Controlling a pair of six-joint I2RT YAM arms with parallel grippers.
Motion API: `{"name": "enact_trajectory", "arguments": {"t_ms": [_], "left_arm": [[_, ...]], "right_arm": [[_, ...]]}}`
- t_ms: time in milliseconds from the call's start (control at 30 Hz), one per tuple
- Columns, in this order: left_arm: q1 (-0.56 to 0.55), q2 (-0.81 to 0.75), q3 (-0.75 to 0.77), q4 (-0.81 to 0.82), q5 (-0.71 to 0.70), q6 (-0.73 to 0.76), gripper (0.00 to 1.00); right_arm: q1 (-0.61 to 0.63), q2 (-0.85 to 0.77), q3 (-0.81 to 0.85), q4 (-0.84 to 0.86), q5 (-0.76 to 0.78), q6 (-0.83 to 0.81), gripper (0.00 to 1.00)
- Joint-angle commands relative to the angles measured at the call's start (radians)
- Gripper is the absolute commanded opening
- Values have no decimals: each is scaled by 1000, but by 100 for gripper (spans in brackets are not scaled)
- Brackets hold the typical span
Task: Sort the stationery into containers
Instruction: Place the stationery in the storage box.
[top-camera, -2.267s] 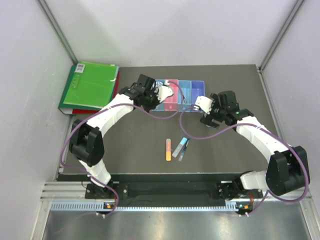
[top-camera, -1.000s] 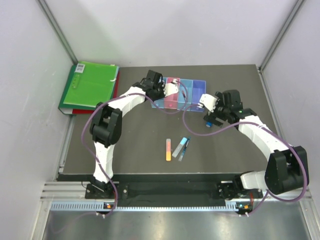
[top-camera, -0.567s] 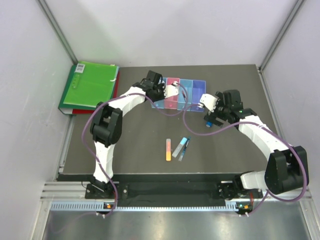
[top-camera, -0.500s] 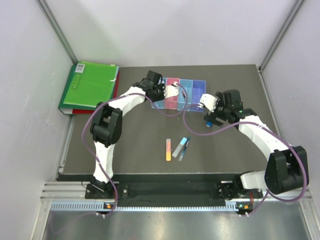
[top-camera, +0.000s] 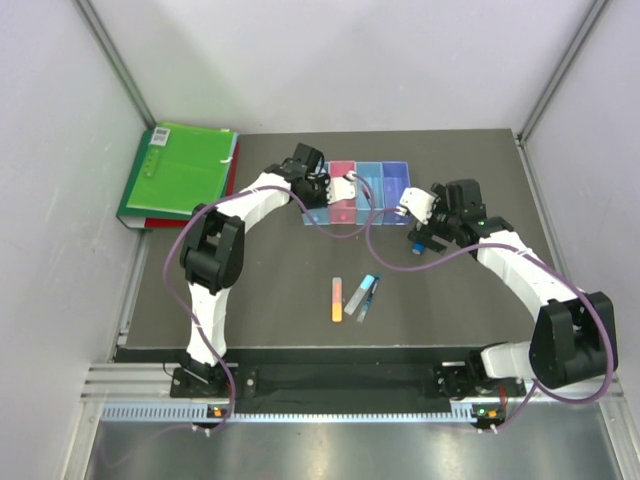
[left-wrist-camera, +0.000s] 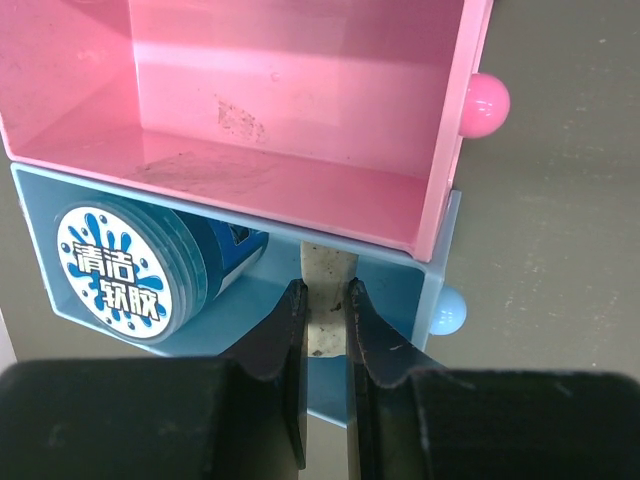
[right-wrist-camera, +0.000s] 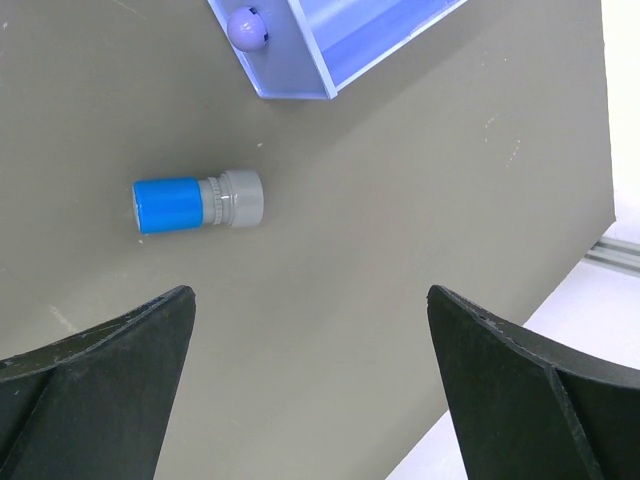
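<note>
Your left gripper (left-wrist-camera: 325, 290) is clenched on a thin pale strip (left-wrist-camera: 326, 262) over the end light-blue bin (left-wrist-camera: 435, 285). That strip is loose stationery, not part of the bin. In the last half second the row of bins (top-camera: 375, 178) has slid slightly nearer and to the left, so you seem to be nudging the containers while filling them. The blue tub of cleaning gel (left-wrist-camera: 130, 270) already lies in that bin, while the pink bin (left-wrist-camera: 300, 100) beside it is empty.

Your right gripper (right-wrist-camera: 310, 295) has hung spread wide for a second over the blue-capped piece (right-wrist-camera: 197, 203), touching nothing. The purple bin (right-wrist-camera: 330, 40) sits close by that piece. The orange-pink stick (top-camera: 337, 299), grey stick (top-camera: 354, 296) and blue pen (top-camera: 369, 297) wait mid-table. The left arm's cable drapes across the bins, and the green folder (top-camera: 180, 170) lies well clear.
</note>
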Motion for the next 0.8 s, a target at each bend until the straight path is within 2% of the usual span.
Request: {"name": "enact_trajectory", "arguments": {"t_ms": [0,33,67,167,600,767], "left_arm": [[2,-29,0,-4,-4,3,23],[3,-27,-5,22,-12,-4,29],[5,-26,-6,37,-25,-8,39],[13,-24,-5,77,-45,-25,55],[14,-42,-51,160,-93,-40,58],[14,-50,-101,223,-159,-25,58]], "right_arm": [[-7,4,31,29,-10,-1,99],[-5,4,33,31,-10,2,100],[-7,4,31,29,-10,2,100],[-7,3,26,28,-12,2,100],[-7,-14,14,25,-9,-2,100],[-8,-19,8,23,-10,-1,100]]}}
